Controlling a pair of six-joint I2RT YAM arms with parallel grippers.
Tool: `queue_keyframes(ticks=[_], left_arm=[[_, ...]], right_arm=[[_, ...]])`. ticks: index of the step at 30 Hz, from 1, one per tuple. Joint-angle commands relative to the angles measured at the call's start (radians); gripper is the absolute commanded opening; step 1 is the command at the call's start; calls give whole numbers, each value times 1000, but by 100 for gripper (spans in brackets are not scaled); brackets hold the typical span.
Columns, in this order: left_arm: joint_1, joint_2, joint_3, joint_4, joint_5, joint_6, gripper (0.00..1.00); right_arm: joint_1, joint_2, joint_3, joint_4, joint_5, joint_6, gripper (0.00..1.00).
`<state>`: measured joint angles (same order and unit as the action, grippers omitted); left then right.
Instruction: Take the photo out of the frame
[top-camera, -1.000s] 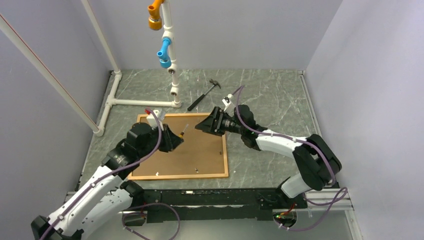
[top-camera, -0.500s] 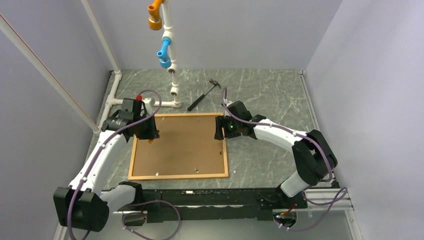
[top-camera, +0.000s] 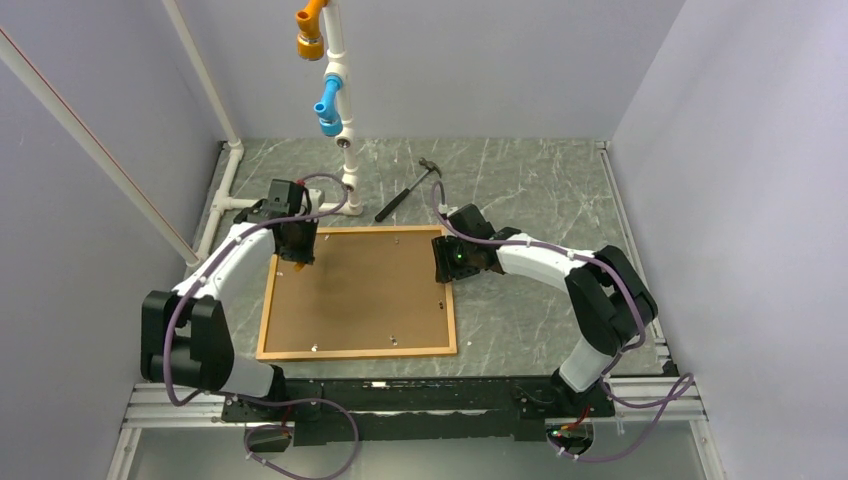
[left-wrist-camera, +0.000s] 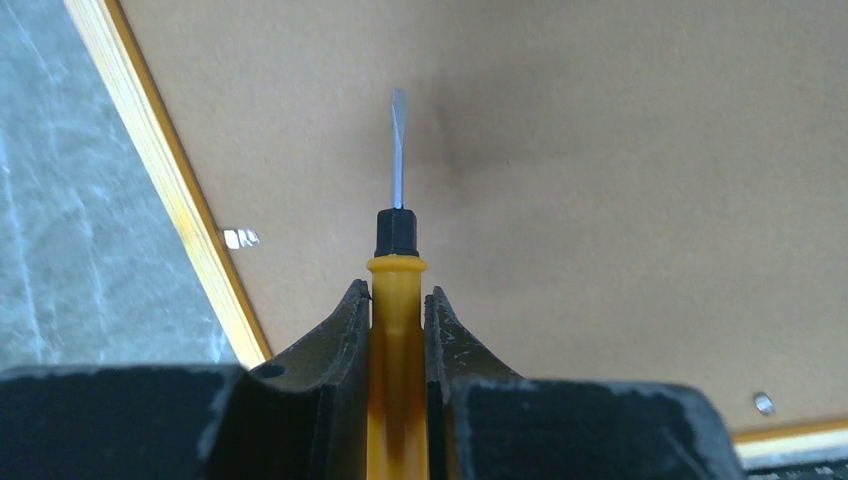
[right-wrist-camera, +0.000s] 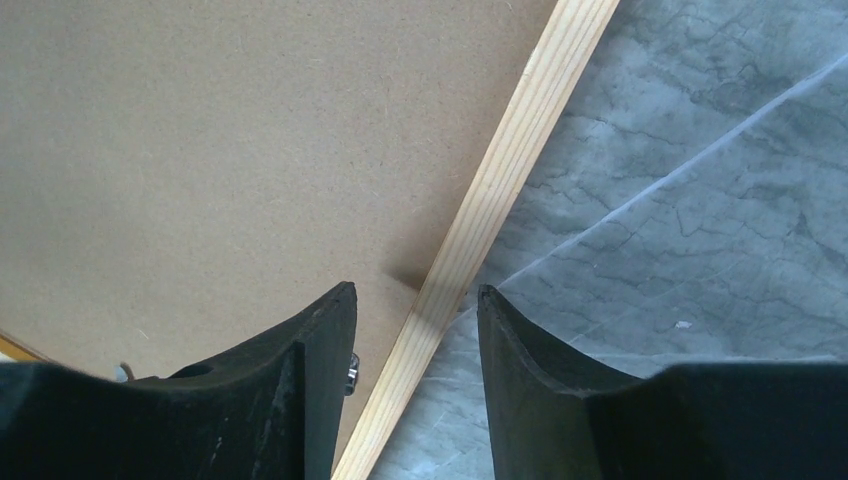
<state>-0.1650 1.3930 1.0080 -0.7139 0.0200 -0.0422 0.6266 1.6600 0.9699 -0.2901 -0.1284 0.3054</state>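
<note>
The frame (top-camera: 360, 352) lies face down on the table, a thin orange wooden border. Inside it the photo shows only its brown board back (top-camera: 360, 290); the printed side is hidden. My left gripper (top-camera: 300, 262) is over the board's far left corner, shut on a yellow-handled screwdriver (left-wrist-camera: 397, 330) whose flat blade (left-wrist-camera: 399, 150) points at the board (left-wrist-camera: 600, 150), beside the left rail (left-wrist-camera: 160, 170). My right gripper (top-camera: 443, 262) is open, with its jaws on either side of the frame's right rail (right-wrist-camera: 500, 170), one finger over the board (right-wrist-camera: 220, 150) and one over the table.
A hammer (top-camera: 408, 189) lies on the table behind the frame. A white pipe structure (top-camera: 285, 205) with blue (top-camera: 326, 105) and orange (top-camera: 310, 30) fittings stands at the far left. Small metal clips (left-wrist-camera: 240, 238) sit on the board near the rails, and one shows by my right gripper's finger (right-wrist-camera: 352, 372).
My left gripper has swung with the screwdriver from the board's upper middle to its far left corner. My right gripper has come down onto the frame's right rail.
</note>
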Motion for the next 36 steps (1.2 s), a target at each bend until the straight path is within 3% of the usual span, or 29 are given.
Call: queue_keyframes(ticks=[1, 10, 19, 36], left_arm=[[4, 40, 73, 115, -71, 76, 0], [4, 143, 126, 130, -46, 94, 0], [4, 170, 114, 139, -28, 98, 0], [7, 233, 116, 147, -13, 83, 0]], right_arm=[[-4, 10, 33, 40, 3, -17, 48], [-2, 28, 35, 56, -5, -14, 43], [-2, 42, 37, 57, -4, -17, 23], [-3, 55, 30, 59, -11, -19, 5]])
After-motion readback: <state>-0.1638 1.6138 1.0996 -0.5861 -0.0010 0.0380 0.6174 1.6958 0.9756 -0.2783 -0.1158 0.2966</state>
